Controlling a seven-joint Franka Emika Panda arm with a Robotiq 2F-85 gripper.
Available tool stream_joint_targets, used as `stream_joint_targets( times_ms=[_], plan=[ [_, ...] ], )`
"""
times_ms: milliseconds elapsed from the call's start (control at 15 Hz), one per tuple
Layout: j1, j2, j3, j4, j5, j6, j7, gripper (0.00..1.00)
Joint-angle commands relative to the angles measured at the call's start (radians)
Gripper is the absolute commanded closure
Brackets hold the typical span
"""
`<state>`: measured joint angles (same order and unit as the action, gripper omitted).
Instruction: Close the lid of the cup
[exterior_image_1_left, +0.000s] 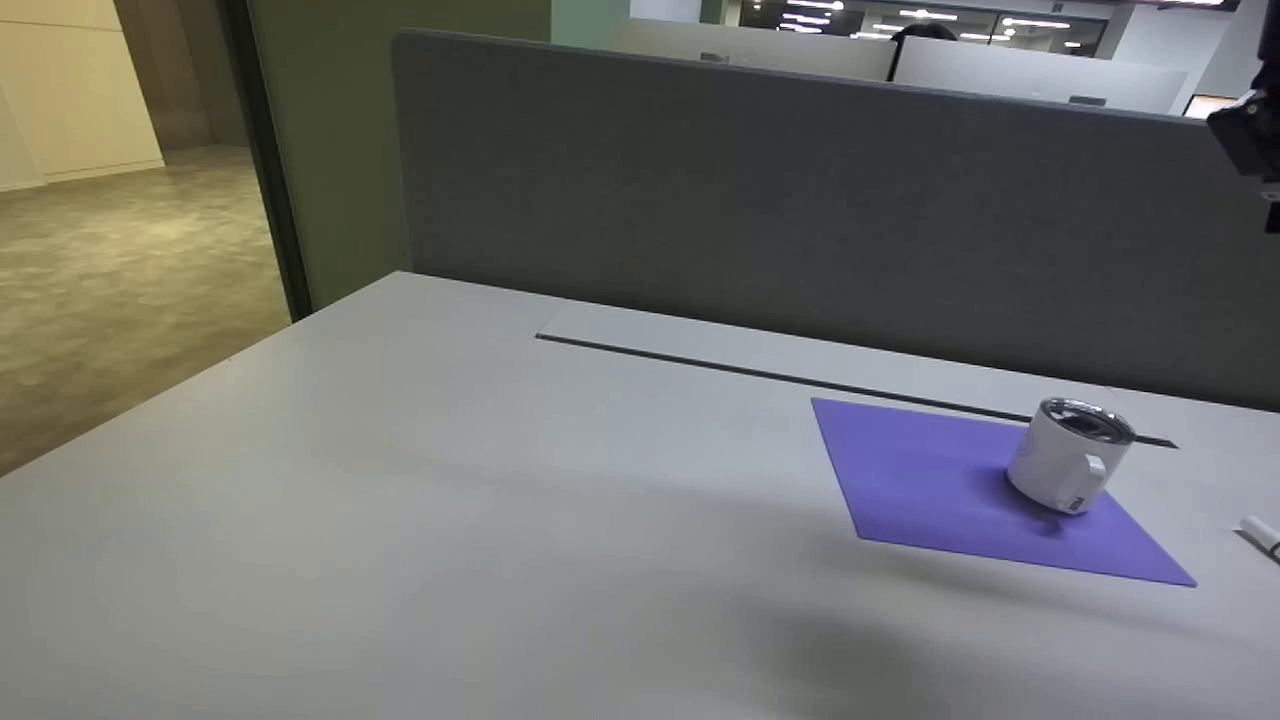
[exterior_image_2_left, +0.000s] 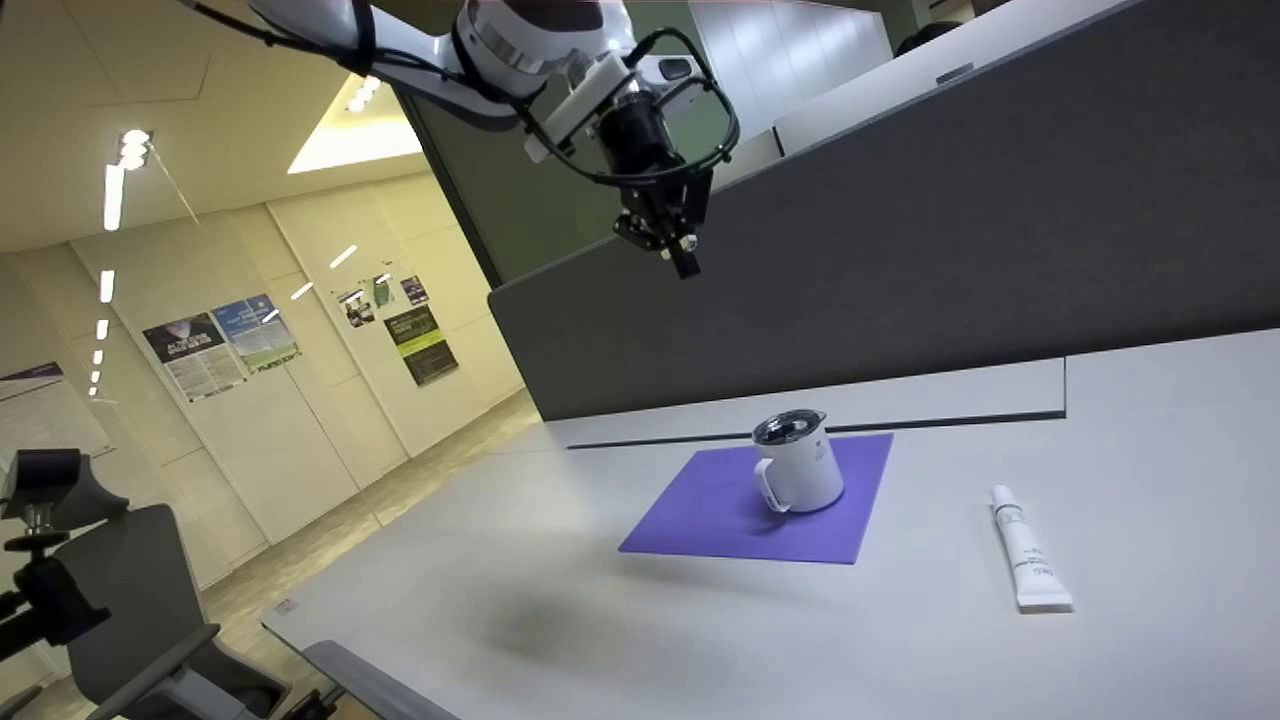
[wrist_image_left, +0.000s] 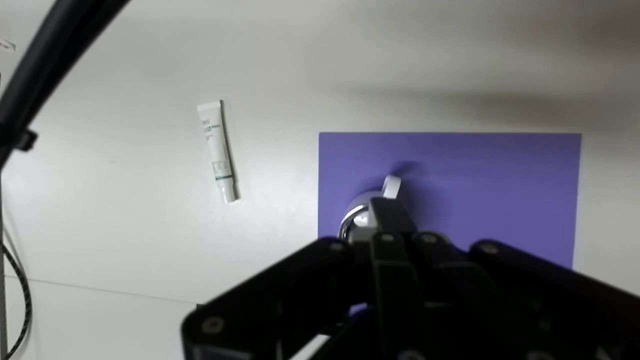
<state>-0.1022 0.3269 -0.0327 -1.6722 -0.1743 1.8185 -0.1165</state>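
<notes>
Tube (exterior_image_2_left: 1030, 555) lying off purple mat (exterior_image_2_left: 680, 515), grey partition (exterior_image_2_left: 900, 230) rising behind white cup (exterior_image_2_left: 812, 478), gripper (exterior_image_2_left: 683, 262) hanging high, pointing down, jaws resting closed

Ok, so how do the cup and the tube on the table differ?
The cup stands upright on the purple sheet, whereas the tube lies flat on the table, off the sheet. The cup is wide and round with a side handle; the tube is slim and has none. Both are mostly white.
</notes>
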Motion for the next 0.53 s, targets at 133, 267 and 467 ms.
stream_joint_targets(
  times_ms=[133, 267, 467],
  plan=[
    [0.002, 0.126, -0.014, 0.055, 0.012, 0.246, -0.001, 1.0],
    [0.0, 0.176, -0.011, 0.075, 0.021, 0.292, -0.013, 1.0],
    [0.003, 0.248, -0.005, 0.105, 0.027, 0.325, -0.021, 1.0]
  ],
)
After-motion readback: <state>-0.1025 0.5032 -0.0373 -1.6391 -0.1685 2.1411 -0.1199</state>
